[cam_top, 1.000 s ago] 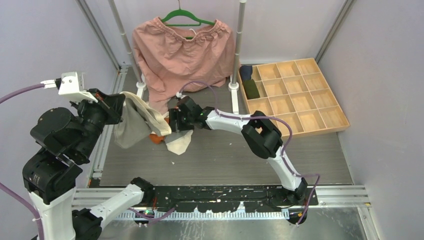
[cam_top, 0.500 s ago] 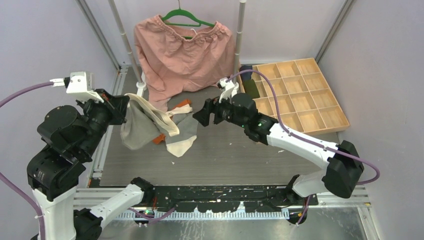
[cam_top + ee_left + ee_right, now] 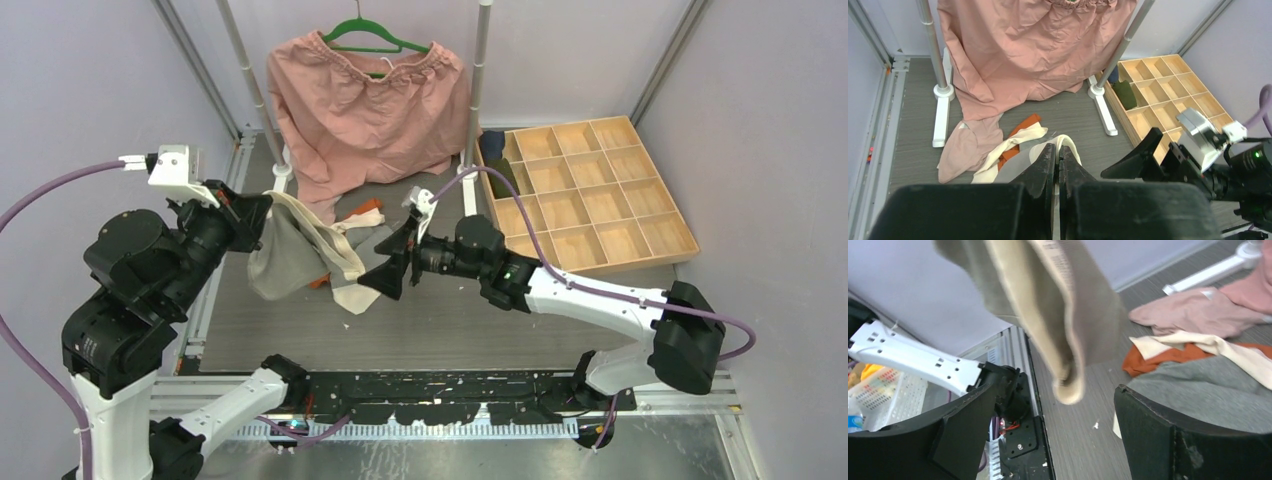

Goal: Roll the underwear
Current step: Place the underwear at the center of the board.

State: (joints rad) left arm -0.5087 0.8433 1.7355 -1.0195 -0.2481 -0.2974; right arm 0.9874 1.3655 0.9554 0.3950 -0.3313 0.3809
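One piece of underwear (image 3: pixel 290 255), grey-beige with a cream band, is hanging in the air over the left part of the worktop (image 3: pixel 450 335), drooping in a folded loop. The left fingers (image 3: pixel 258 212) are pinching its top edge, pressed tight together on the cloth. In the left wrist view only a cream loop of it is showing past their tips.

The right fingers (image 3: pixel 386 270) are standing wide apart and gripping nothing. They are pointing at the hanging piece from its right side, close to it. In the right wrist view its lower tip is dangling between them, and I cannot tell whether it is touching either one.

Just behind the hanging piece, the rest of the underwear is lying in a loose heap on the worktop. It is made up of:
- a grey piece (image 3: pixel 1208 390) nearest the right fingers
- an orange piece (image 3: pixel 1020 126) partly under a cream piece (image 3: pixel 1010 149)
- a dusty pink piece (image 3: pixel 968 150) by the foot of the rack (image 3: pixel 939 120)

A large salmon garment (image 3: pixel 365 110) is hanging from that rack at the back. To the right, a wooden tray (image 3: pixel 622 240) of square compartments is sitting on the worktop, holding a dark green roll (image 3: pixel 503 180) and a navy roll (image 3: pixel 490 145) in its far left compartments.
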